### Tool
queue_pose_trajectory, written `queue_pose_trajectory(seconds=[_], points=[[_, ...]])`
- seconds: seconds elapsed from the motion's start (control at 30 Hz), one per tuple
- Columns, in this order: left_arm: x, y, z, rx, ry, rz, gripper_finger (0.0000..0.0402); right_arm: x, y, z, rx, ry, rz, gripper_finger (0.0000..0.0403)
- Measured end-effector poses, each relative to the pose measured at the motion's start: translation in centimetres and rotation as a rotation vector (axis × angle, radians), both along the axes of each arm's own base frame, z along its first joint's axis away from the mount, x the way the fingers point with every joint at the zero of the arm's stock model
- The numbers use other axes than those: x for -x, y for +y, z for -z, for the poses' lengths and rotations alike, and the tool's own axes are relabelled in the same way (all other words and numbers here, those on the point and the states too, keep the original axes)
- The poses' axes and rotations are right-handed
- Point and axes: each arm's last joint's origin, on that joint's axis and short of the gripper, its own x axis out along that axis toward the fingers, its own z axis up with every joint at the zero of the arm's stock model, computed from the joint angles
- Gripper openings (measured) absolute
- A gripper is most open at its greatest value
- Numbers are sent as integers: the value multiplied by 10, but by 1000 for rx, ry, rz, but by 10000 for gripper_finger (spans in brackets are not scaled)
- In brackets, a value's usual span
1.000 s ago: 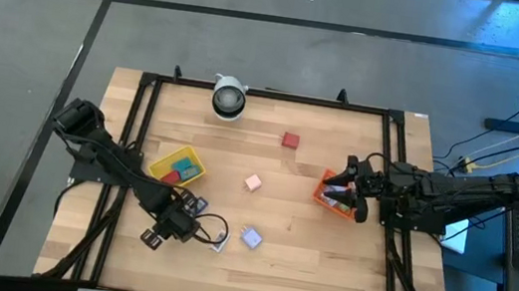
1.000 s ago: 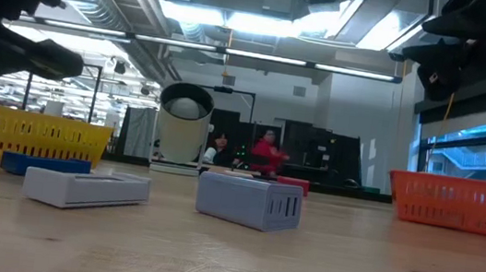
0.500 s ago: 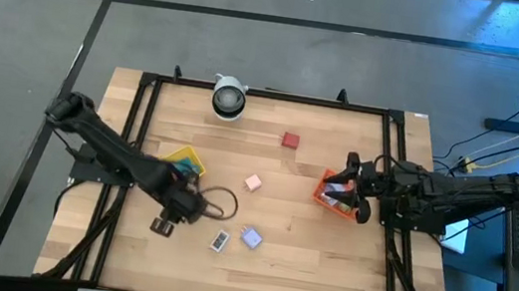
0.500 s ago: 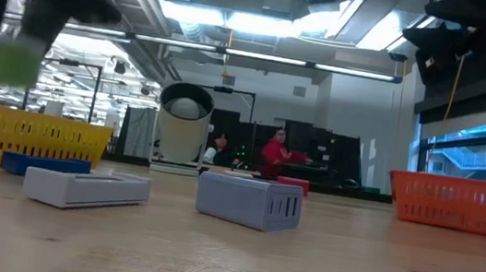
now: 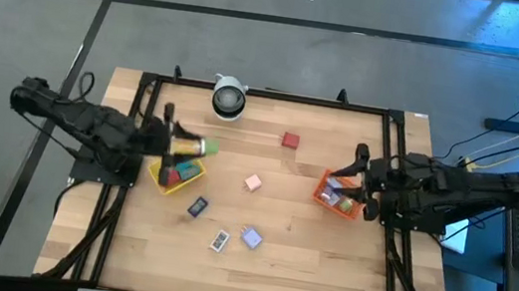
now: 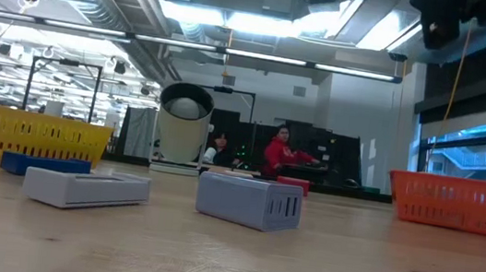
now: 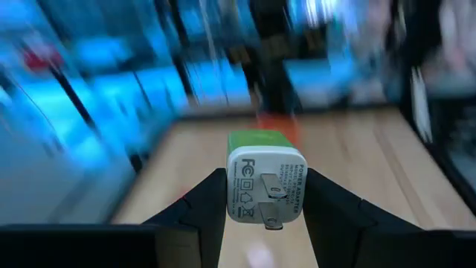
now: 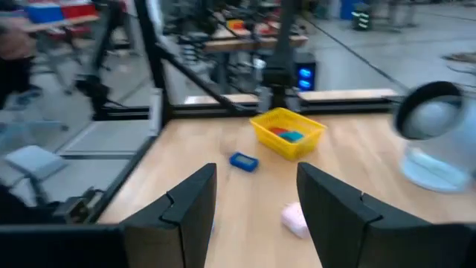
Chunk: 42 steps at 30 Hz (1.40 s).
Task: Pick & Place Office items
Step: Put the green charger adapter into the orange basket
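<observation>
the green-and-white power adapter (image 7: 265, 184) sits pinched between the two fingers of the left gripper (image 5: 185, 145), its metal prongs facing the wrist camera, held over the yellow tray (image 5: 166, 183) at that tray's edge nearest the round white-and-grey cylinder (image 5: 229, 97). inside the yellow tray a teal piece (image 5: 189, 170) and a red piece (image 5: 166, 174) show. taking the yellow tray as the landmark, five loose items lie out on the wooden table (image 5: 304, 262): one dark blue block (image 5: 196, 207) just beside the tray toward the near edge, one white flat piece (image 5: 219, 242) further that way, one pale blue block (image 5: 250, 237) beside the white one, one pink block (image 5: 253, 182) between the tray and the orange tray (image 5: 336, 204), and one red block (image 5: 289, 140) further off toward the cylinder's side. nothing stands between the held adapter and the yellow tray. the right gripper (image 5: 360, 184) hangs at the orange tray across the table, its fingers (image 8: 190, 205) spread apart and holding nothing; a pale blue and a green piece lie in that tray. in the low view a person in red (image 6: 281, 152) sits in the room behind.
</observation>
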Motion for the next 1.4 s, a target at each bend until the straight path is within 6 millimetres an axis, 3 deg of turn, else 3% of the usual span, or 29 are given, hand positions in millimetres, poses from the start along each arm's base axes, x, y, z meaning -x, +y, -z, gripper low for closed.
queue_pose_trajectory(seconds=[0.13,0.33,0.43,0.63,0.87,1.1,1.4], points=[[-2,19,16,6,-250,-57,145,7,-4,-20,42,66,111,187],[-20,50,60,87,-485,-87,145,1,-9,-38,243,119,257,187],[-31,65,75,152,-535,-47,145,-10,-9,-38,365,160,279,188],[-63,90,97,271,-467,69,145,-38,-9,-30,556,257,346,211],[-93,110,100,379,-424,232,145,-73,-6,-33,659,157,402,257],[-107,128,99,495,-400,280,145,-97,-3,-32,822,80,400,282],[-117,138,86,576,-412,324,145,-131,-1,-14,1093,101,427,293]])
